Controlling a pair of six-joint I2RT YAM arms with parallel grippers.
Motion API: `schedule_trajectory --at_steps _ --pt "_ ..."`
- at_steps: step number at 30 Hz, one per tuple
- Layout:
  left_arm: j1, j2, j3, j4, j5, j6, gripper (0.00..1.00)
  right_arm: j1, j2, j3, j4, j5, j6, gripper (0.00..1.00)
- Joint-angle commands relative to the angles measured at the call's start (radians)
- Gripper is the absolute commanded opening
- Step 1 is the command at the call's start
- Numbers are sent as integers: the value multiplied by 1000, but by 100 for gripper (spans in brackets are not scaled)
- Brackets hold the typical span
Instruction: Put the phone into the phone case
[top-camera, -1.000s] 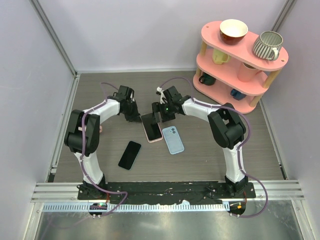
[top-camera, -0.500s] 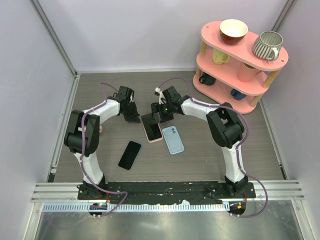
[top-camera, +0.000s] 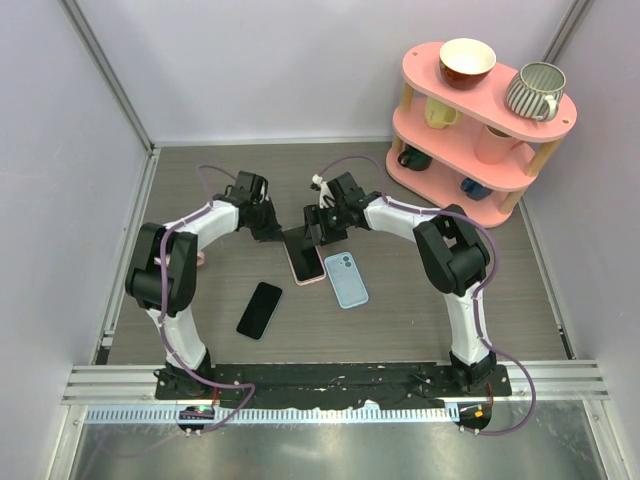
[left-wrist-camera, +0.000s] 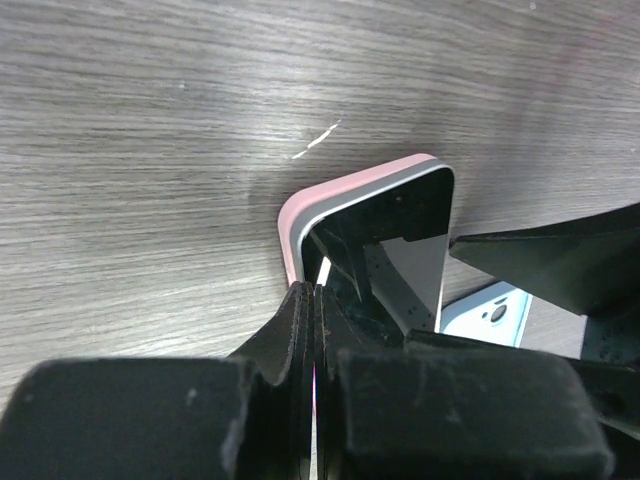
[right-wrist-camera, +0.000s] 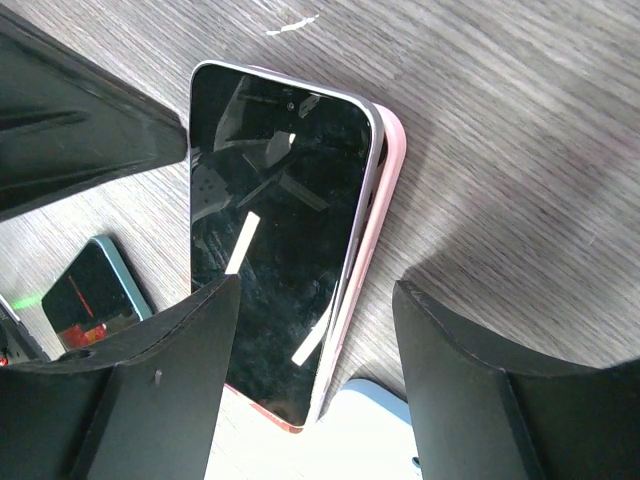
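Nearest the arm bases, a spare black phone lies flat on the desk, near and to the left of the pink case. A light blue case lies just right of the pink case, its camera cutout at the far end.

The phone lies screen up on top of the pink case, between the two arms. The right wrist view shows it turned slightly askew, so a strip of pink rim shows along one long side. In the left wrist view the pink rim also shows around a corner.

The left pincer is at the pink case's far left corner, its fingers pressed together. Their tips meet the phone's edge, though I cannot tell whether they touch it. The right pincer hangs over the far end of the pink case, its fingers spread wide with the phone's screen between them and nothing pinched.

Farther back and well right of the pink case stands a pink shelf, with a bowl and a striped mug on top.
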Motion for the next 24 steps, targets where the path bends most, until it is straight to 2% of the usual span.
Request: schedule_trajectory --at_steps 1,13,24 --pt "-13 40 -7 35 12 -13 0 -2 4 0 19 -23 -2 69" --pt "-26 87 -55 18 -36 -39 0 -2 50 13 92 -115 87 68" --pt "-33 92 -96 50 -22 -63 0 -8 67 -34 414 -350 294 64"
